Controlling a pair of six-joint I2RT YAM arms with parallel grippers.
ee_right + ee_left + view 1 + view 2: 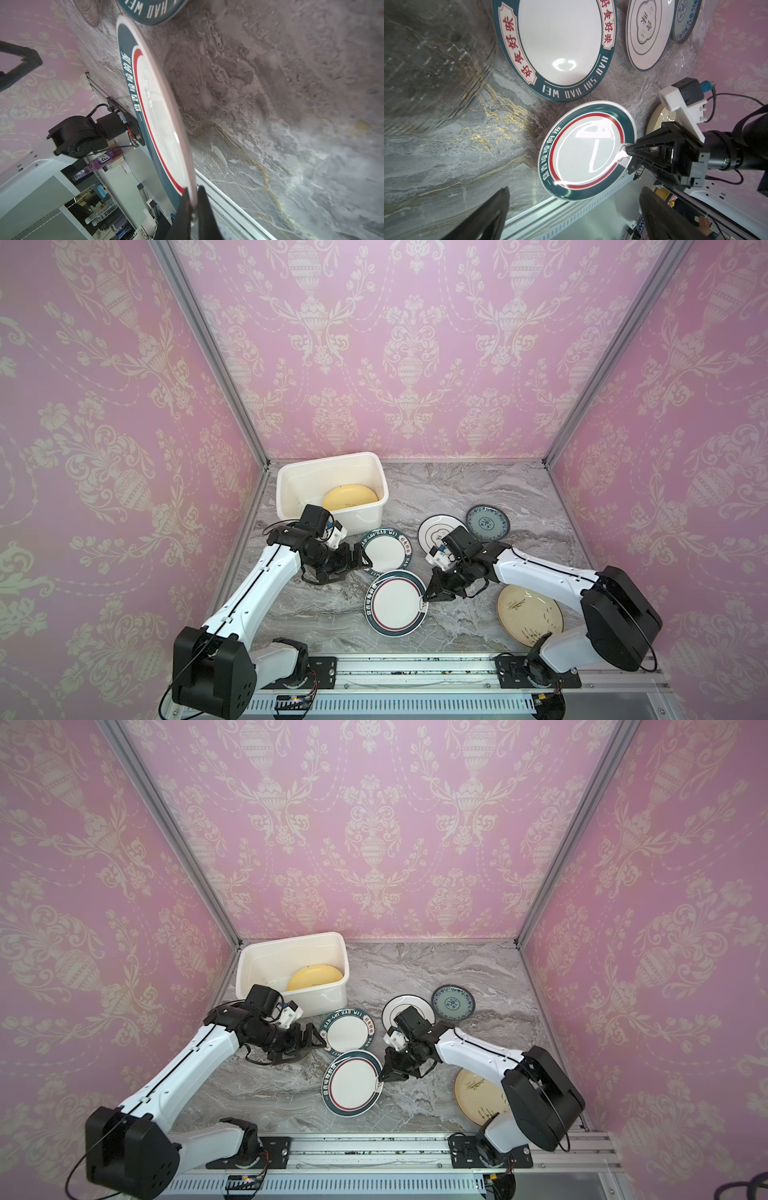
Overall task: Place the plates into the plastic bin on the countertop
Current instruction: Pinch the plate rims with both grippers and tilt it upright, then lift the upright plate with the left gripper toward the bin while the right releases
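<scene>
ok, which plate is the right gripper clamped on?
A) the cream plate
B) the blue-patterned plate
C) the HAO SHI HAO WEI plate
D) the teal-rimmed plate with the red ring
D: the right gripper is pinched shut on the rim of the teal-rimmed plate with the red ring, as the right wrist view shows up close.

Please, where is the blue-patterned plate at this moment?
In both top views the blue-patterned plate lies on the countertop, right of centre toward the back, just beside the white plate with a thin dark rim.
</scene>
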